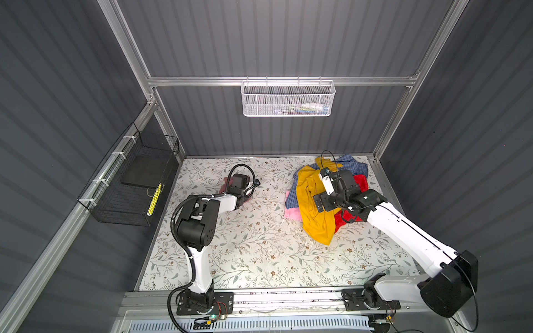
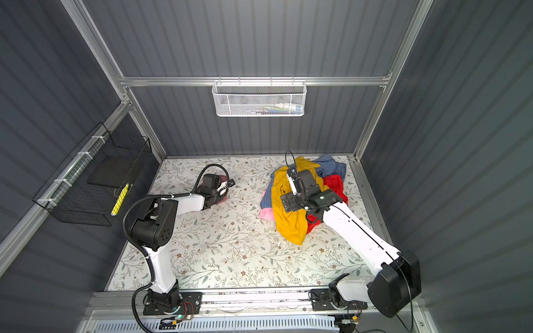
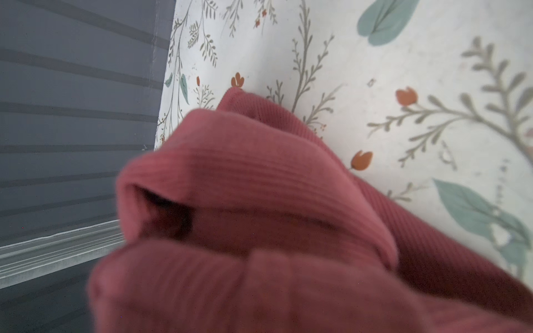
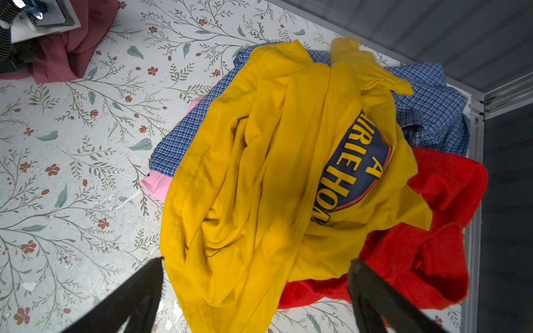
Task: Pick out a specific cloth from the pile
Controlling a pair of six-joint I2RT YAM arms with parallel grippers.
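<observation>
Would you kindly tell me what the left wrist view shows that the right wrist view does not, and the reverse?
Only the left wrist view: the dusty rose cloth close up, its ribbed weave plain.
Only the right wrist view: the pile, with yellow shirt, blue checked shirt, red garment and pale pink cloth, and the right gripper, fingers open.
Both: the dusty rose cloth and the floral table cover.

White basket (image 1: 288,101): hung on rear rail (image 1: 202,81).
Wire basket (image 1: 121,210): fixed to side wall (image 1: 57,115); slab (image 1: 142,172) and yellow strip (image 1: 154,200) held inside.
Desk (image 1: 259,253): covered in floral print.
</observation>
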